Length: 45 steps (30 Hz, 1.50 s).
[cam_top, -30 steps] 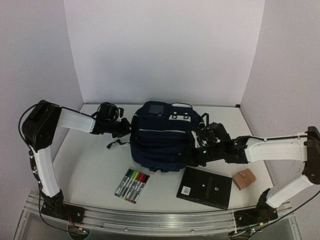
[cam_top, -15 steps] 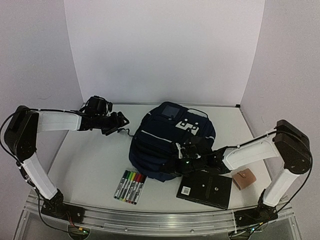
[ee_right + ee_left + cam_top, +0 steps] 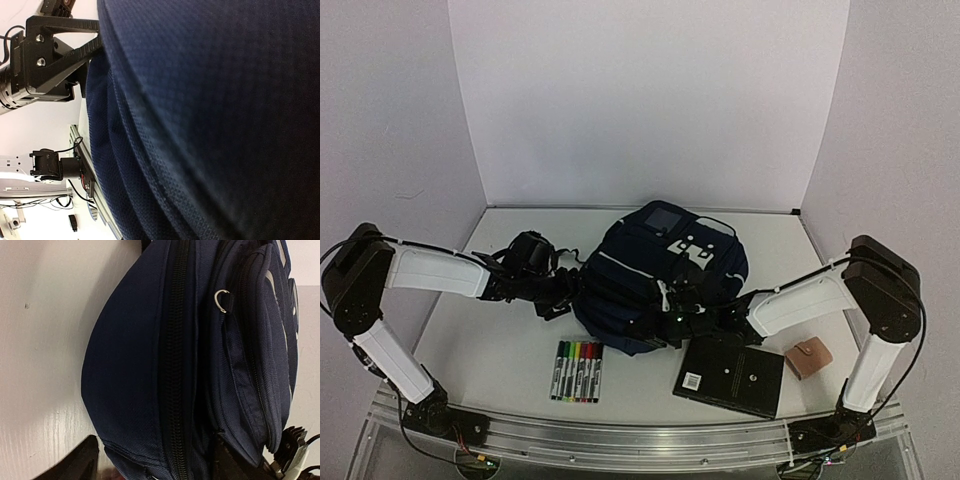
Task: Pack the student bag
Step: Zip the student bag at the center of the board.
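- Top external view: the left gripper [image 3: 558,290] is spread astride the student bag's [image 3: 650,262] 9 o'clock side. The right gripper [image 3: 662,318] presses its 6 o'clock edge; I cannot tell its state.
- The bag sits mid-worktop [image 3: 490,345], zip seemingly closed.
- The markers [image 3: 578,358] at 7, notebook [image 3: 730,373] at 5 and wallet [image 3: 809,358] at 4 o'clock lie outside it, so packing looks unstarted.

The left arm [image 3: 430,270] and right arm [image 3: 800,300] are clad in white shells behind the jaws, with black joints and thin black cables.
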Tool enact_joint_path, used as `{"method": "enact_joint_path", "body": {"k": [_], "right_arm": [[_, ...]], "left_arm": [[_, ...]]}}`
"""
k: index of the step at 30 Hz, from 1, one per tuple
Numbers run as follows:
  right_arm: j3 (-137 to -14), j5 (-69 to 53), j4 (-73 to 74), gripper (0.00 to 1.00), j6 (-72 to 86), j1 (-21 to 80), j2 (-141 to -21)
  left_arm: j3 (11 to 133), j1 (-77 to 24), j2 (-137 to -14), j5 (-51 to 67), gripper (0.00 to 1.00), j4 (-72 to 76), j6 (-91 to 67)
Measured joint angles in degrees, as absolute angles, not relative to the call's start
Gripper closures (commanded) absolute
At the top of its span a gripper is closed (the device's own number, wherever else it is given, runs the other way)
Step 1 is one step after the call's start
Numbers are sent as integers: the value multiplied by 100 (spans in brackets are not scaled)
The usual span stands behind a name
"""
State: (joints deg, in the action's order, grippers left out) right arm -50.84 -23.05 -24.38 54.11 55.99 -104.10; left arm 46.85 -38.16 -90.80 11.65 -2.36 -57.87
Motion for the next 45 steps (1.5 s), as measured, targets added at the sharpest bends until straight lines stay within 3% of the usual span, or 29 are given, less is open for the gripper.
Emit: {"method": "enact_joint_path", "body": {"k": [4, 8, 25, 45], "right_arm": [[-5100, -2269, -2438, 100, 5413, 5602, -10414], [-5098, -2167, -2434, 100, 5422, 5608, -10405], [-4009, -1879, -2416, 100, 5713, 5450, -9165], [-3749, -2491, -2366, 100, 4814, 3763, -9924]], "left_arm": [[4685, -3875, -9080, 1139, 80, -116, -5985], [4686, -3913, -9080, 1054, 100, -49, -6011], [4678, -3278, -8682, 1593, 100, -150, -5346], [4665, -2570, -8499, 1668, 100, -665, -4427]]}}
